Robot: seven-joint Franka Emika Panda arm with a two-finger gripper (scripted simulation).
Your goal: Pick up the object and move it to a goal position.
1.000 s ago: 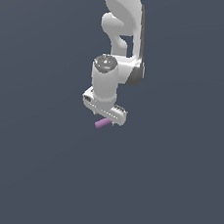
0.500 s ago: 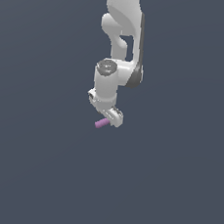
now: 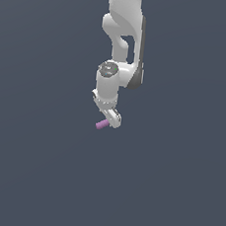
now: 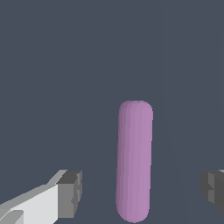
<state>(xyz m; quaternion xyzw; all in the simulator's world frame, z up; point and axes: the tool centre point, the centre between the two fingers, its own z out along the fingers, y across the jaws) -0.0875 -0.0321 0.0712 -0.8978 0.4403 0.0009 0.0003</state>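
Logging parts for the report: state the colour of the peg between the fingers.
The peg is plain pink-purple, no pattern. The wrist view shows it best.

A plain dark grey-blue surface [image 3: 39, 166] fills both views

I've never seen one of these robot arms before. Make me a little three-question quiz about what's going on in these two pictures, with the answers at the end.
1. True or false: in the wrist view, the gripper has its fingers pressed against the pink-purple peg.
2. What colour is the arm in the exterior view: (a) black, (b) white, (c) orange?
3. Fill in: in the exterior view, the peg shows just below the gripper, sticking out toward that view's ____.

Key
1. False: there is a clear gap between the peg and the finger on each side.
2. b
3. left
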